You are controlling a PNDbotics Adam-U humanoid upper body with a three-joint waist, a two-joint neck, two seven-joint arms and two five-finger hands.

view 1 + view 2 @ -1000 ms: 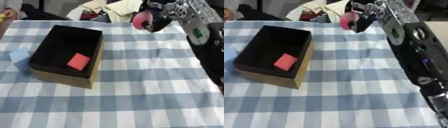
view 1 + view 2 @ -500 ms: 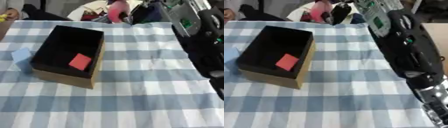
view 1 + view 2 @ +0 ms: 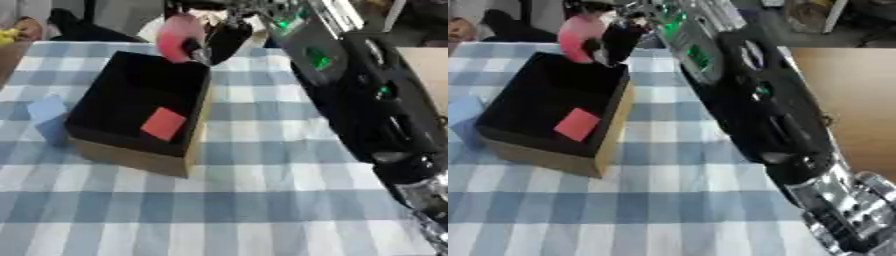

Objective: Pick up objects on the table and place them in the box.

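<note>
right hand (image 3: 219, 37) outstretched, fingers curled

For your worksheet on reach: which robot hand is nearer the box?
Right. The right robot hand holds a pink object over the box's far corner; the left robot hand shows in neither view.

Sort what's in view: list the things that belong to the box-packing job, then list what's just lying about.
Part of the job:
- black box
- red flat piece lying inside the box
- pink object, held in the right hand over the box's far edge
- blue object on the cloth beside the box's left side

Just lying about:
- checked tablecloth
- clutter beyond the table's far edge
</note>
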